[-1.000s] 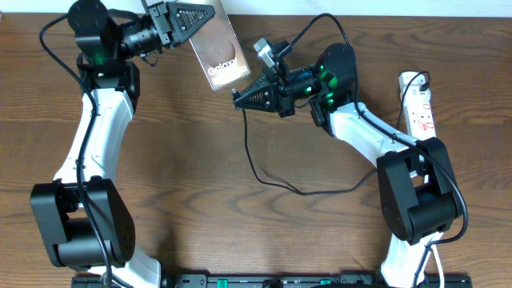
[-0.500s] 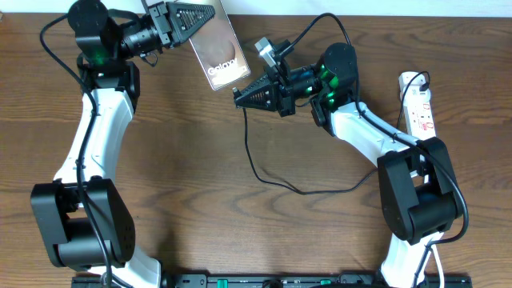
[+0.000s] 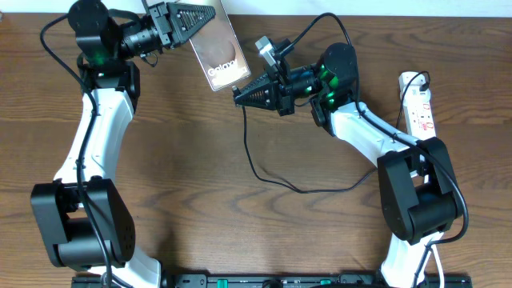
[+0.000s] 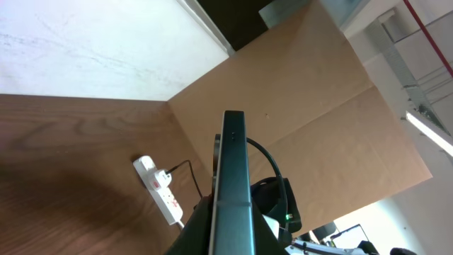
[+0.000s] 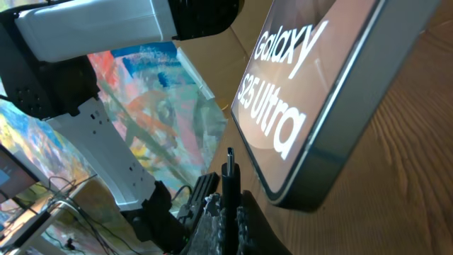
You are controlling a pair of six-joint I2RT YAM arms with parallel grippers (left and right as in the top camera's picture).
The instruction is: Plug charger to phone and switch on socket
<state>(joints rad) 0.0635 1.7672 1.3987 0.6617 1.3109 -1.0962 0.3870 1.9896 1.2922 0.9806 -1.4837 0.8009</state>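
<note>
The phone (image 3: pixel 220 52) is held off the table at the back, its glossy brown screen with white lettering facing up. My left gripper (image 3: pixel 208 14) is shut on its far end. In the left wrist view the phone (image 4: pixel 233 170) shows edge-on between the jaws. My right gripper (image 3: pixel 238 94) is shut on the charger (image 3: pixel 264 172) plug, just below the phone's lettered end. In the right wrist view the plug tip (image 5: pixel 231 164) sticks up from the right gripper (image 5: pixel 232 212), a short gap from the phone (image 5: pixel 318 92) edge. The socket (image 3: pixel 419 108) lies at the far right.
The charger's thin black cable loops across the middle of the wooden table (image 3: pixel 200 200) toward the right arm's base. The socket (image 4: pixel 160 188) with its black plug also shows in the left wrist view, beside a brown cardboard wall (image 4: pixel 318 106).
My right gripper has hardly moved. The left arm and phone have stayed put.
</note>
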